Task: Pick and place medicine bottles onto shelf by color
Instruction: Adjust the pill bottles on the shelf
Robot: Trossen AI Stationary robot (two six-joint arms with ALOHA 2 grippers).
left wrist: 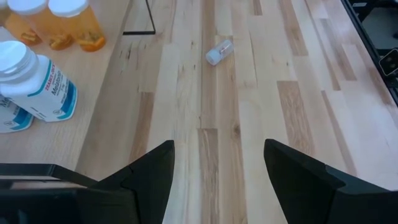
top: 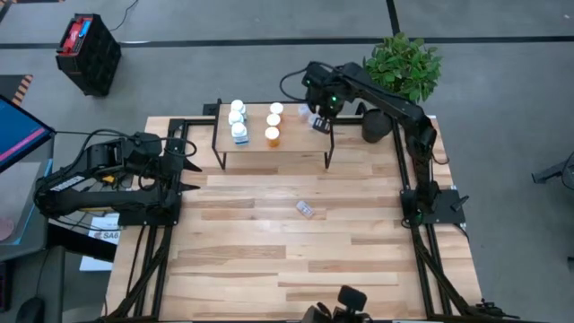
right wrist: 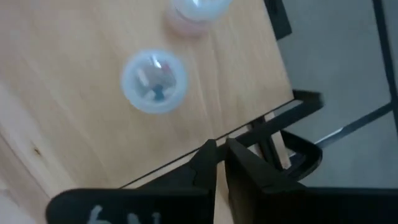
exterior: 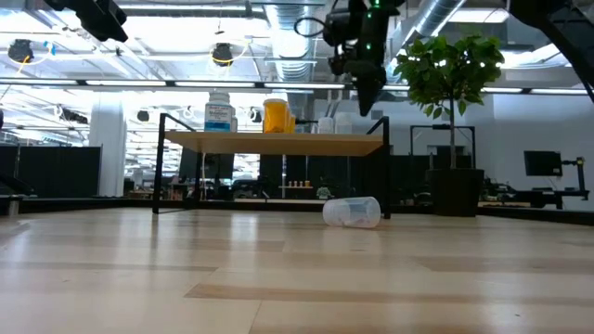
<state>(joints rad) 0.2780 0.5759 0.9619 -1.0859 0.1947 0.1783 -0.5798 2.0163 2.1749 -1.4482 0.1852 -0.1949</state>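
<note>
The shelf [top: 269, 144] stands at the table's far side. On its top board, white bottles [top: 238, 121] stand at the left, orange ones [top: 273, 126] in the middle and clear ones [right wrist: 153, 81] at the right. One clear bottle [top: 305, 209] lies on its side on the table's middle. My right gripper [right wrist: 219, 163] hovers above the shelf's right end, shut with nothing between its fingers. In the low view my right gripper [exterior: 367, 97] is clear of the board. My left gripper [left wrist: 217, 180] waits open at the table's left, holding nothing.
A potted plant [top: 404, 67] stands at the table's far right corner, just beyond the right arm. A black crate [top: 87, 54] sits on the floor past the far left. Bare wooden tabletop [top: 296, 260] spreads in front of the shelf.
</note>
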